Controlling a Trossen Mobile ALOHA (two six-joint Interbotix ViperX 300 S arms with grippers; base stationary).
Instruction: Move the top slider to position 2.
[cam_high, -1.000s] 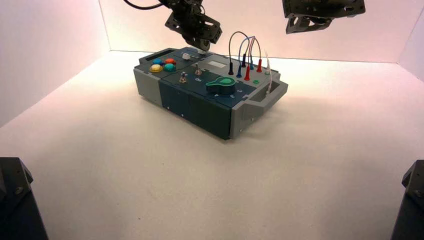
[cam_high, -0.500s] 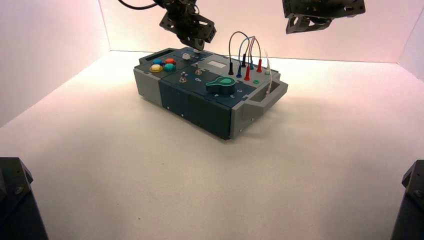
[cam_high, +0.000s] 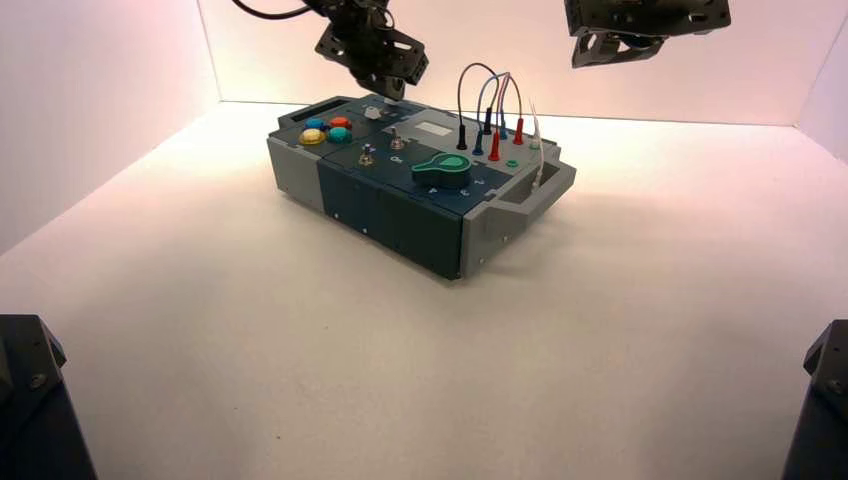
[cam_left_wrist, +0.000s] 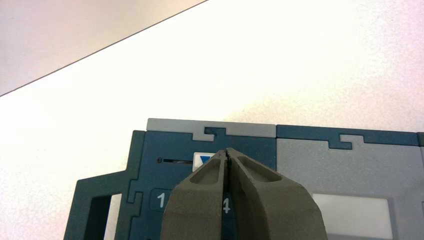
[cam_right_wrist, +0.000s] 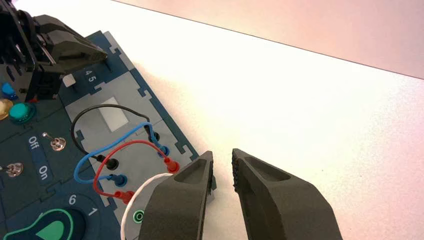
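Note:
The top slider's white knob (cam_left_wrist: 201, 159), marked with a blue triangle, sits in its slot near the box's far edge. In the left wrist view it lies above the number row, between the 1 and the 4, half hidden behind my fingers. My left gripper (cam_left_wrist: 226, 152) is shut with nothing in it, its tips just beside that knob and slightly above the panel. The high view shows the left gripper (cam_high: 390, 95) hanging over the far left corner of the box (cam_high: 400, 205). The other white knob (cam_high: 374, 112) shows in front of it. My right gripper (cam_right_wrist: 222, 161) is open and idle, high off the box's right end.
Coloured buttons (cam_high: 326, 129) are at the box's left end, with two silver toggles (cam_high: 367, 152) and the green dial (cam_high: 443, 171) nearer the middle. Looped wires (cam_high: 487, 95) plugged into jacks rise just right of the left gripper. The right gripper (cam_high: 600, 52) stays raised at the back.
The left gripper has drifted a little to the left above the slider area, still shut. The right arm has not moved.

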